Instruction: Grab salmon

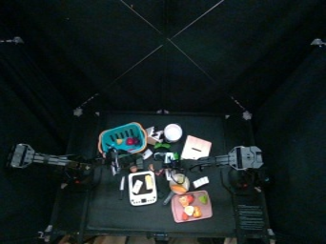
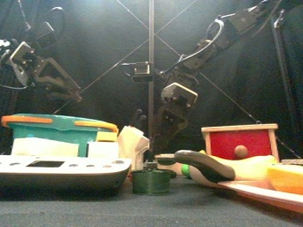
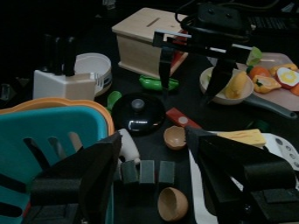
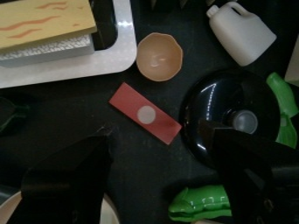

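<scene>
The salmon (image 4: pixel 47 22), a pale yellow slab with orange wavy stripes, lies flat on a white tray (image 4: pixel 100 54) toward the front of the table (image 1: pixel 95 195). Nothing is touching it. Just beside the tray's corner sits a small brown bowl (image 4: pixel 160 54), open side up. A red strip with a white dot (image 4: pixel 146 112) lies flat on the table near the bowl, between the tray and a black lid with a knob (image 4: pixel 239 109). A white bottle (image 4: pixel 243 31) lies beyond the bowl, and a green piece (image 4: pixel 211 199) rests close to the lid.

The right pincer (image 4: pixel 163 188) hangs over this spot with its jaws spread wide and nothing between them. It is above the table and apart from the salmon.

The left pincer (image 3: pixel 163 175) is also spread wide and has hold of nothing. It hovers beside a teal basket with an orange rim (image 3: pixel 47 149). From its wrist view, a wooden box (image 3: pixel 149 31) stands at the far side, behind the right arm. A board with cut fruit (image 3: pixel 278 83) lies to the side of the box.
</scene>
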You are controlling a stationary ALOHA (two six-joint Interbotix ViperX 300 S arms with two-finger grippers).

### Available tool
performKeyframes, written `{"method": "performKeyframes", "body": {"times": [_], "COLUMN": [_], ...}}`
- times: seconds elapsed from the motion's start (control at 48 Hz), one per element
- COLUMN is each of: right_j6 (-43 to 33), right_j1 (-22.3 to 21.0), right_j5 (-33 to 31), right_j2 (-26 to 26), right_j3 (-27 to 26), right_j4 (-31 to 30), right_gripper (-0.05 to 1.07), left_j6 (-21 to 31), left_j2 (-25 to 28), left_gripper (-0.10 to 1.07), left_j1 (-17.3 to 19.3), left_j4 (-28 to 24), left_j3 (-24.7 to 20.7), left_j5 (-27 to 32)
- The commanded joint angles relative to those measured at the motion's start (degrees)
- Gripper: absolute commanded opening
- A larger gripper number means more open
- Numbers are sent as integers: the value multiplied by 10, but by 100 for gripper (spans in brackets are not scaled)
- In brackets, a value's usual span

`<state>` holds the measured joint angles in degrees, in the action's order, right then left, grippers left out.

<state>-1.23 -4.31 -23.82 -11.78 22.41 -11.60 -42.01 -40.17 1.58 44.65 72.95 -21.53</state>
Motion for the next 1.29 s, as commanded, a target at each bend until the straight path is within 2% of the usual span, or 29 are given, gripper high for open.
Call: {"method": "performKeyframes", "body": {"times": [0.0,0.583,1.271], "right_j6": [1,3,3], "right_j1": [0,8,0], "right_j5": [9,10,7], "right_j2": [3,-48,-63], "right_j3": [-11,-30,-15], "right_j4": [-7,-26,-8], "right_gripper": [101,101,100], "left_j6": [1,1,1], "left_j2": [0,1,0], "left_gripper": [93,93,93], "left_j1": [3,7,10], "left_j4": [-1,-2,-1], "left_j3": [-4,0,3], "left_j5": [-4,-4,-4]}}
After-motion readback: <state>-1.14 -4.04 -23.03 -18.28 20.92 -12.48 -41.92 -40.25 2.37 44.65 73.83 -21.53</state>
